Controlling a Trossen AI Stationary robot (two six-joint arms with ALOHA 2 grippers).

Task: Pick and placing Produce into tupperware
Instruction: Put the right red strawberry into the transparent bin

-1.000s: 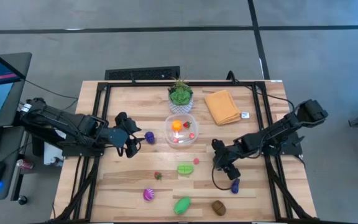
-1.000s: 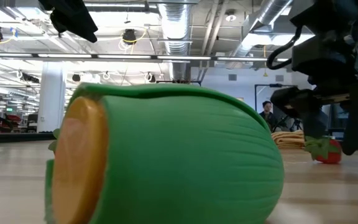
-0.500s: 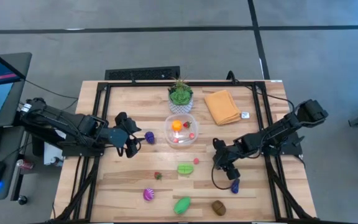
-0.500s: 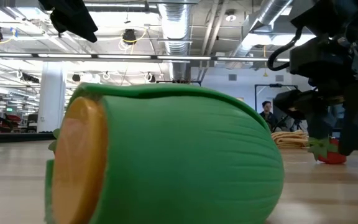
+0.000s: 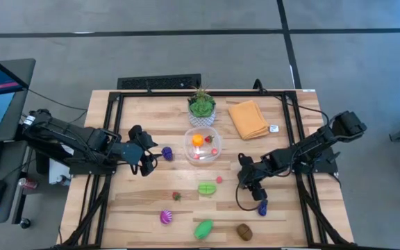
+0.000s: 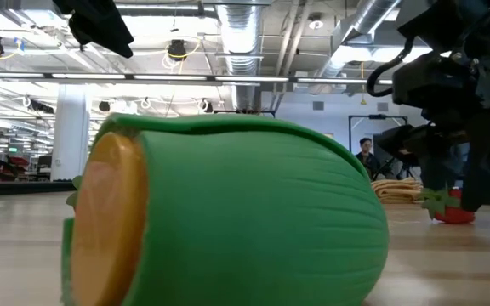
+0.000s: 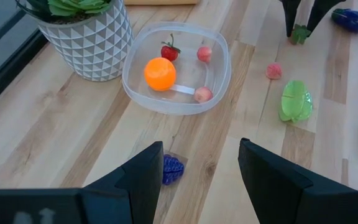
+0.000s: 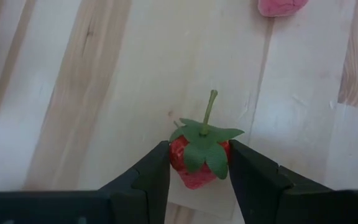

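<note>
A red toy strawberry [image 8: 199, 163] with a green leaf cap sits on the table between the fingers of my right gripper [image 8: 199, 177], which is shut on it at the table's right middle [image 5: 253, 192]. The clear tupperware [image 5: 214, 135] stands at the centre back with an orange fruit [image 7: 160, 73], a small strawberry and two pink pieces inside. My left gripper [image 7: 201, 171] hangs open left of it, above a purple grape piece [image 7: 171, 169]. More produce lies loose along the near side. My right gripper pinches the strawberry's red body [image 8: 178, 155] between its two fingers, one on each side just under the leaf cap. The fingers slant down from above. The strawberry lies on its side on the table [image 6: 453, 216], stem toward the left.
A potted plant [image 5: 201, 106] and a folded orange cloth [image 5: 248, 119] stand at the back. Loose on the wood are a green piece [image 5: 207, 187], a pink piece [image 5: 219, 179], a blue-purple piece [image 5: 262, 206], a green one [image 5: 203, 228] and a brown one [image 5: 244, 231].
My right gripper has shut on the strawberry and rolled a little about its own line. The strawberry has stayed on the table.
</note>
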